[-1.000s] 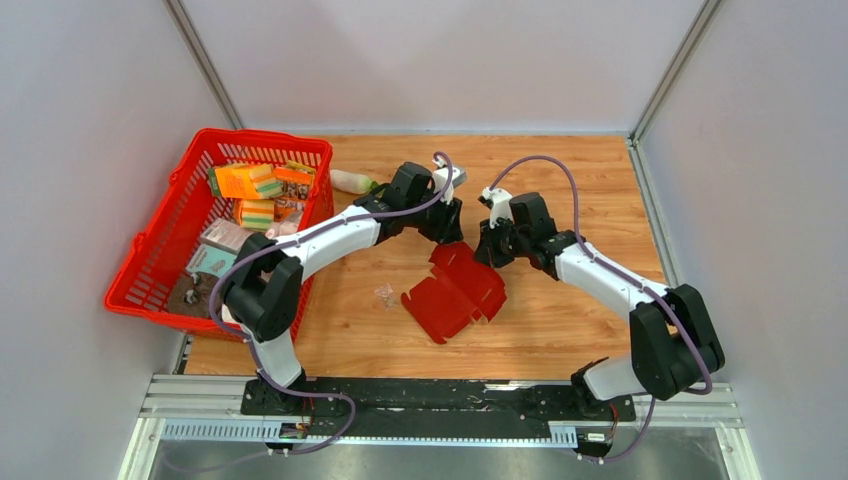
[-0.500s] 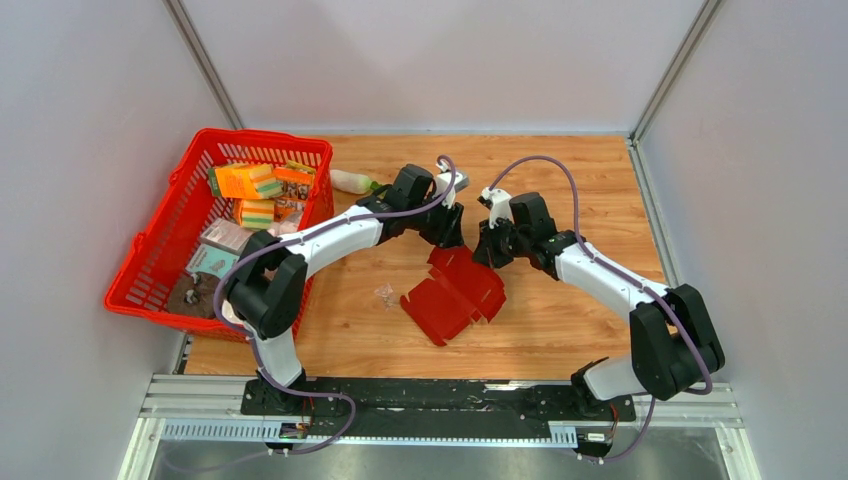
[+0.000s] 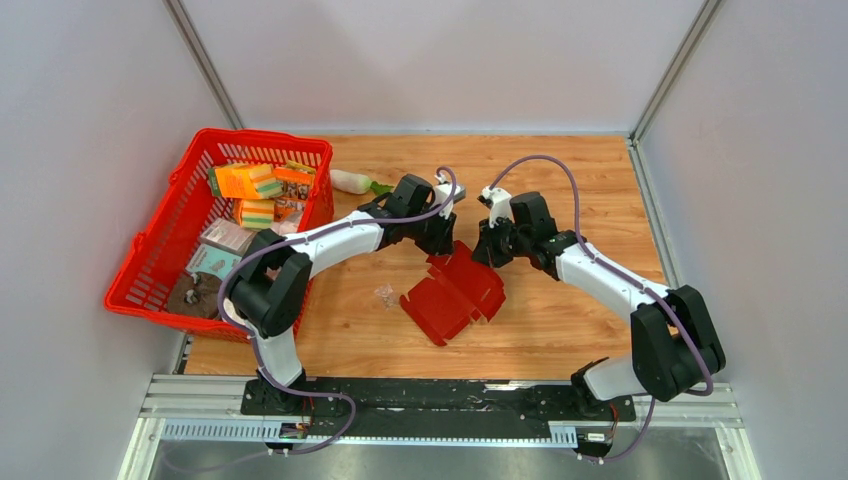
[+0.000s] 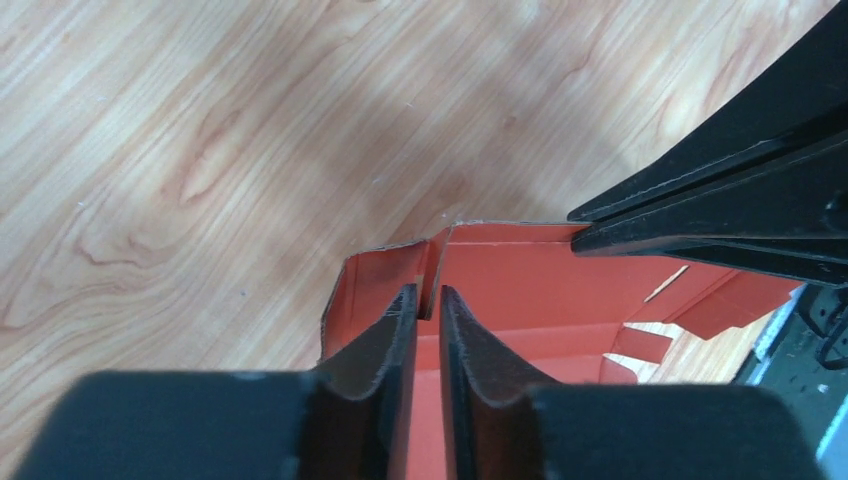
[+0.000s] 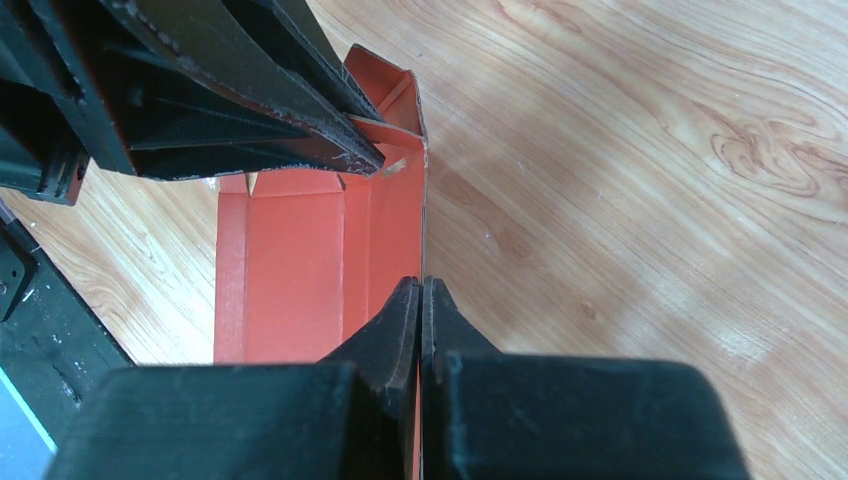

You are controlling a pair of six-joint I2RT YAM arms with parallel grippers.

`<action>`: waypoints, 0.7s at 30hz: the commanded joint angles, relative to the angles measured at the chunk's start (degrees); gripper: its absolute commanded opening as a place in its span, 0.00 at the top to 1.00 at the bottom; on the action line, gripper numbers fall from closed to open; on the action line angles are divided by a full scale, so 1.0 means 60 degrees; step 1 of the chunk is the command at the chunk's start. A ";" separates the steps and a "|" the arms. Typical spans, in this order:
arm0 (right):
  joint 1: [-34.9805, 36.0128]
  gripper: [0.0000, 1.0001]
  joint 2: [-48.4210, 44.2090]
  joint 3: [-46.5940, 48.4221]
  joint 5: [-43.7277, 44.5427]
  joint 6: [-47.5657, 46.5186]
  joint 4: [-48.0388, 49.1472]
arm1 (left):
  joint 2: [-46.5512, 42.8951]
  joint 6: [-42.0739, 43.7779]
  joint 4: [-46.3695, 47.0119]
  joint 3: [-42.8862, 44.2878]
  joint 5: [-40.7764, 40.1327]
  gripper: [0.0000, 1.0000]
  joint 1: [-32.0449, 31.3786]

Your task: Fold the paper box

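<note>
**A:** What is seen, largest first?

**B:** A wooden counter (image 3: 560, 330) is seen, with a red mesh basket (image 3: 165, 225) of packets set at its left. The left arm (image 3: 330, 240) and the right arm (image 3: 600, 275) are both stretched toward the middle.

**A:** Where is the paper box found?

**B:** The paper box (image 3: 455, 290) is found mid-counter, between the two arm ends. It is partly folded, with its far walls raised.

**A:** How are the fingers held?

**B:** The right fingers (image 5: 395, 335) are pressed together on one raised wall. The left fingers (image 4: 385, 345) are held narrowly apart astride an upright flap. Whether that flap is pinched cannot be told.

**A:** Anything smaller?

**B:** A clear crumpled scrap (image 3: 384, 293) is seen just left of the box.
</note>
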 commanded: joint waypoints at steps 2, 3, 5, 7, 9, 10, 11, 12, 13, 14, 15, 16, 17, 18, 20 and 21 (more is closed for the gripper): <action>0.0051 1.00 -0.0140 0.0495 -0.0019 0.0020 0.0262 | -0.0382 0.0237 0.0363 -0.0008 -0.0533 0.87 -0.0095; 0.0051 1.00 -0.0139 0.0510 -0.0004 0.0064 0.0203 | -0.0398 0.0222 0.0437 -0.0037 -0.0810 0.92 -0.0109; 0.0065 1.00 -0.0154 0.0598 0.0229 0.0224 0.0101 | -0.0514 0.0149 0.0699 -0.0110 -0.1119 0.94 -0.0183; 0.0051 0.98 -0.0096 0.0758 0.0710 0.0502 -0.0060 | -0.0602 -0.0070 0.0861 -0.0184 -0.1617 1.00 -0.0241; 0.0080 0.82 0.0108 0.1357 0.1107 0.1306 -0.0732 | -0.0676 -0.0595 0.1008 -0.0286 -0.2157 1.00 -0.0271; 0.0066 0.77 0.0197 0.1621 0.1356 0.1759 -0.1054 | -0.0778 -0.0802 0.1052 -0.0330 -0.2407 1.00 -0.0271; 0.0066 0.66 0.0299 0.1943 0.2170 0.2256 -0.1840 | -0.0866 -0.1050 0.1140 -0.0505 -0.2671 1.00 -0.0271; 0.0051 0.60 0.0373 0.2497 0.2643 0.3422 -0.2269 | -0.0924 -0.1517 0.1242 -0.0637 -0.3210 1.00 -0.0271; 0.0065 0.54 0.0547 0.2778 0.3053 0.4013 -0.2723 | -0.1128 -0.1782 0.1359 -0.0783 -0.3476 1.00 -0.0285; 0.0065 0.41 0.0607 0.3013 0.3652 0.4570 -0.3539 | -0.1203 -0.2046 0.1679 -0.1133 -0.3682 1.00 -0.0271; 0.0065 0.38 0.0666 0.3450 0.3774 0.5620 -0.3852 | -0.1290 -0.2426 0.1871 -0.1281 -0.3989 1.00 -0.0285; 0.0065 0.35 0.0840 0.3687 0.3819 0.6037 -0.4073 | -0.1422 -0.2589 0.2018 -0.1442 -0.4166 1.00 -0.0314; 0.0065 0.34 0.0900 0.3907 0.3834 0.6490 -0.4582 | -0.1467 -0.2721 0.2077 -0.1632 -0.4371 1.00 -0.0358; 0.0065 0.33 0.0959 0.4112 0.3790 0.7191 -0.4718 | -0.1525 -0.2882 0.2078 -0.1678 -0.4750 1.00 -0.0431; 0.0080 0.32 0.0800 0.4275 0.3381 0.7971 -0.4633 | -0.1686 -0.2957 0.2383 -0.1853 -0.5132 1.00 -0.0519; 0.0124 0.32 0.0668 0.4232 0.3307 0.8293 -0.4530 | -0.1745 -0.2957 0.2444 -0.1927 -0.5468 1.00 -0.0563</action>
